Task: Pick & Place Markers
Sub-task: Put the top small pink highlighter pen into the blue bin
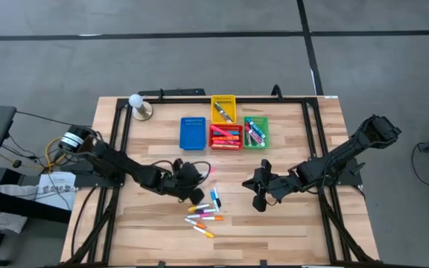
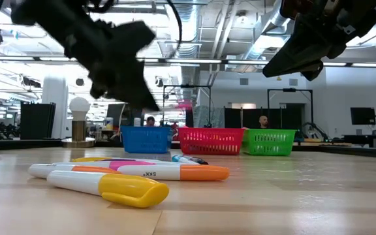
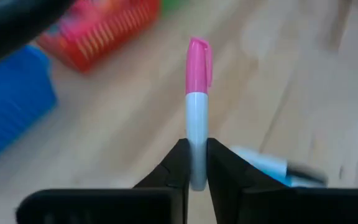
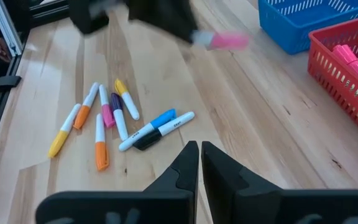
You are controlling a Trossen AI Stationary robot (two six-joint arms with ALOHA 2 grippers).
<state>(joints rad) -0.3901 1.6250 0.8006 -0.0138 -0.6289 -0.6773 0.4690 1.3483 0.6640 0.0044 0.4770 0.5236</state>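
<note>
Several markers (image 1: 203,214) lie loose on the wooden table near its near edge, with orange, yellow, pink, blue and black caps (image 4: 114,121); they fill the low view's foreground (image 2: 129,179). My left gripper (image 1: 194,184) hovers just above and behind this pile, shut on a white marker with a pink cap (image 3: 197,93). The same marker shows in the right wrist view (image 4: 225,41). My right gripper (image 1: 259,195) hangs to the right of the pile, shut and empty (image 4: 199,155). My left gripper pinches the pink-capped marker by its white barrel (image 3: 197,146), between the two fingers (image 3: 178,165). The marker runs along the fingers and sticks out forward, pink cap (image 3: 198,62) outermost. It is lifted clear of the table.
Toward the far edge stand an empty blue bin (image 1: 194,132), a red bin (image 1: 226,136) and a green bin (image 1: 255,131) with markers inside, and a yellow bin (image 1: 223,108) behind them. A white bulb on a base (image 1: 138,106) stands at the far left. A black frame edges the table.
</note>
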